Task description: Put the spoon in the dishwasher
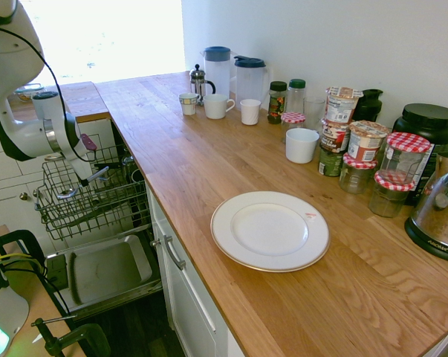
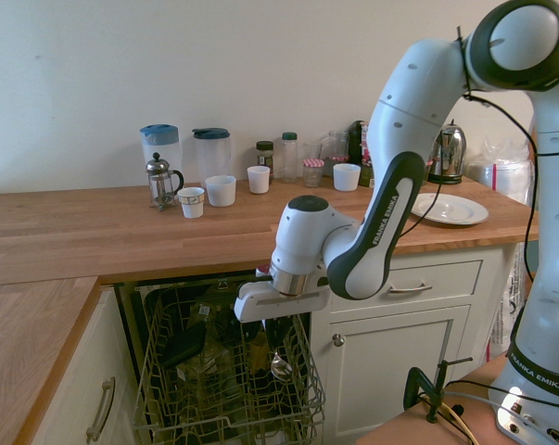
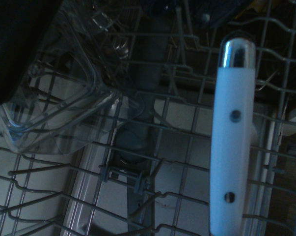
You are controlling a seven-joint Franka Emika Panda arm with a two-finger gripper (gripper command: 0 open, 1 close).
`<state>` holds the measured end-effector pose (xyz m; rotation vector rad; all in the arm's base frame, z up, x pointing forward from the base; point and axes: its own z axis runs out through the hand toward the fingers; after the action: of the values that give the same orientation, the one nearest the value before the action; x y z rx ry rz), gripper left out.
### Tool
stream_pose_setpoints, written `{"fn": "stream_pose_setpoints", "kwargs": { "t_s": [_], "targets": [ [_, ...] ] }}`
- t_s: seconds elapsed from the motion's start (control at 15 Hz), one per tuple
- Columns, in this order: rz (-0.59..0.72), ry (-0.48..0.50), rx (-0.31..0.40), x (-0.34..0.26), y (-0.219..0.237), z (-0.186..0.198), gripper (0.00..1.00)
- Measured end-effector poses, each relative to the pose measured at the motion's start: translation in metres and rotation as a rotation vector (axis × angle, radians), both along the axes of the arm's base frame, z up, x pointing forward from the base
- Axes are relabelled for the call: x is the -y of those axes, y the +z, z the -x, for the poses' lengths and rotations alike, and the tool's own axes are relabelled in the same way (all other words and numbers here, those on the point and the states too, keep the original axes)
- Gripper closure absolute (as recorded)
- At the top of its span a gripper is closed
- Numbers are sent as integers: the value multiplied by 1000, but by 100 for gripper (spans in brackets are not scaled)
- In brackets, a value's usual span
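Observation:
The dishwasher stands open below the wooden counter, its wire rack (image 1: 97, 212) (image 2: 225, 394) pulled out over the dropped door (image 1: 105, 271). My gripper (image 1: 90, 177) (image 2: 272, 326) hangs just above the rack, pointing down into it. It looks shut on the spoon (image 2: 280, 363), whose shiny oval bowl dangles below the fingers among the wires; a silver bit (image 1: 99, 174) sticks out by the fingertips. In the wrist view a pale, slim utensil piece with a shiny rounded end (image 3: 233, 137) rises from the bottom edge over the rack wires (image 3: 138, 177).
A clear plastic container (image 3: 54, 108) lies tilted in the rack beside the gripper. On the counter sit a white plate (image 1: 270, 230) (image 2: 449, 209), jars, mugs, two jugs (image 1: 218, 68) and a kettle (image 1: 439, 216). White cabinet drawers (image 1: 183, 290) flank the dishwasher.

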<state>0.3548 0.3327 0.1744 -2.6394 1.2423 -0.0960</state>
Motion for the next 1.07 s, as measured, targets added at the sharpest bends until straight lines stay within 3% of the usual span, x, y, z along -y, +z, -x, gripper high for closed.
{"fn": "stream_pose_setpoints", "kwargs": {
  "t_s": [0.47, 0.53, 1.07],
  "targets": [
    [-40, -4, -24, -17, -67, 15, 100],
    [-40, -11, -17, -18, -68, 15, 0],
    [-27, -30, 10, -24, -70, 23, 0]
  ]
}}
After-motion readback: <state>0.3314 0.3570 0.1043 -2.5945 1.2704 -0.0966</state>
